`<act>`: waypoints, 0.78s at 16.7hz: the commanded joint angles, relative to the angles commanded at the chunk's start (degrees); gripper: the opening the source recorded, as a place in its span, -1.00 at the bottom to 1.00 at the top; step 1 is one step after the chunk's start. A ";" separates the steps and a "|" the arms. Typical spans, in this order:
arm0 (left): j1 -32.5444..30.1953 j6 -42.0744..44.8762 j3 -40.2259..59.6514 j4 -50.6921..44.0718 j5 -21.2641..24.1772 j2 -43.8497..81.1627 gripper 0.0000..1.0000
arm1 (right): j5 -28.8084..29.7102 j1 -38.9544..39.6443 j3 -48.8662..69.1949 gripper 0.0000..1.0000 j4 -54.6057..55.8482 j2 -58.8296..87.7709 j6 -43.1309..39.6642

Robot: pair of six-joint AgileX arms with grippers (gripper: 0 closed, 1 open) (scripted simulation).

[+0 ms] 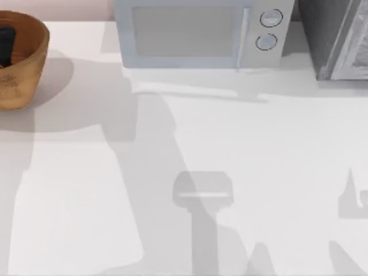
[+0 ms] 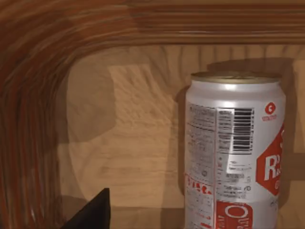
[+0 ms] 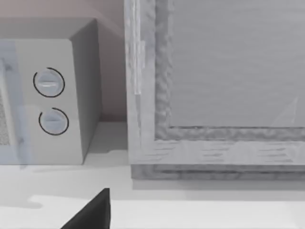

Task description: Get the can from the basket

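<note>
microwave (image 3: 52, 100), grey cabinet (image 3: 224, 90), white table (image 3: 190, 210)

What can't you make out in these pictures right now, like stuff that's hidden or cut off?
- Basket: cut by the top view's left edge; the dark shape inside cannot be identified.
- Can: its base runs past the left wrist view's bottom edge; the red label lettering is cut short.
- Left gripper: one dark finger at the frame edge.
- Right gripper: likewise one finger, facing the microwave.

1 basket (image 1: 23, 63), 1 can (image 2: 233, 152), 1 microwave (image 1: 195, 34) w/ 2 knobs, 1 grey cabinet (image 1: 339, 40).
</note>
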 joint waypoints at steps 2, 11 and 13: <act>0.00 0.00 0.00 0.00 0.00 0.00 1.00 | 0.00 0.00 0.00 1.00 0.00 0.00 0.00; -0.54 -0.51 -5.27 9.10 -0.06 3.26 1.00 | 0.00 0.00 0.00 1.00 0.00 0.00 0.00; -0.59 -0.56 -6.03 10.02 -0.05 3.94 1.00 | 0.00 0.00 0.00 1.00 0.00 0.00 0.00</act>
